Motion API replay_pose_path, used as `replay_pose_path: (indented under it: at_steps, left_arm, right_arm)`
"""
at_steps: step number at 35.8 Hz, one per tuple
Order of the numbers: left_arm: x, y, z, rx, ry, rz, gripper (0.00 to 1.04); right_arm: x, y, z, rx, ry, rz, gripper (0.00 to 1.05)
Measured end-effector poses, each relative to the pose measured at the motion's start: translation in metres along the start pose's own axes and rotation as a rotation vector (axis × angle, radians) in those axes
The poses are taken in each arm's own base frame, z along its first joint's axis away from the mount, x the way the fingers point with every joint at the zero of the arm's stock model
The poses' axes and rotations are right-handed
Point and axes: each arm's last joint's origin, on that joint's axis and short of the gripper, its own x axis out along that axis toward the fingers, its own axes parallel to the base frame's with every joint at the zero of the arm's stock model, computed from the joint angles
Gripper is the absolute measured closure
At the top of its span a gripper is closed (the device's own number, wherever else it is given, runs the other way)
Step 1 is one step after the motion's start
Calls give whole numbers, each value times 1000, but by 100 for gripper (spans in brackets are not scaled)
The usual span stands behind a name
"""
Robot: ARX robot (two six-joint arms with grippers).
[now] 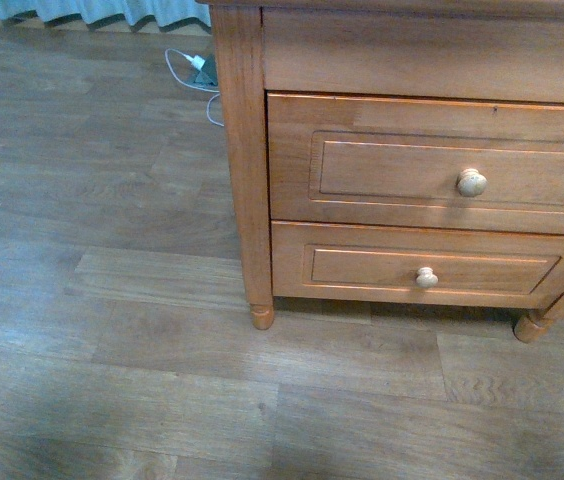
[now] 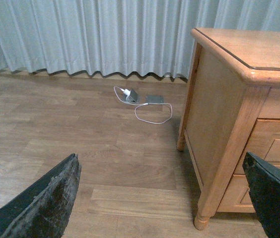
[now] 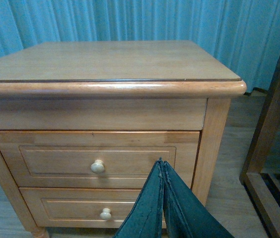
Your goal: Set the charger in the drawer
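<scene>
The charger, a white plug with its cable, shows in the front and left wrist views. The drawer (image 1: pixel 432 165) is the taller upper one of the orange-brown nightstand, closed, with a round pale knob (image 1: pixel 471 182). It also faces the right wrist view as the drawer (image 3: pixel 100 158), just beyond my right gripper (image 3: pixel 162 162), which is shut with nothing between its dark fingers. My left gripper (image 2: pixel 162 198) is open and empty, its fingers (image 2: pixel 45 203) spread wide over the floor beside the nightstand's left side. A sliver of the drawer (image 2: pixel 276 144) shows there. Neither arm appears in the front view.
Below sits a shallower drawer (image 1: pixel 417 265) with a smaller knob, also closed. A white plug with a looped white cable (image 2: pixel 125 92) lies on the wood floor near the curtain. A dark wooden frame (image 3: pixel 269 139) stands to the nightstand's right. The nightstand's leg (image 1: pixel 262 315) rests on the floor.
</scene>
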Motion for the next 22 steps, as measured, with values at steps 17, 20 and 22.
replay_pose_path:
  at_steps: [17, 20, 22]
  left_arm:
    - [0, 0, 0, 0, 0, 0, 6]
    - [0, 0, 0, 0, 0, 0, 6]
    - [0, 0, 0, 0, 0, 0, 6]
  right_arm:
    - [0, 0, 0, -2, 3, 0, 84]
    - [0, 0, 0, -2, 3, 0, 64]
    - [0, 0, 0, -2, 3, 0, 52]
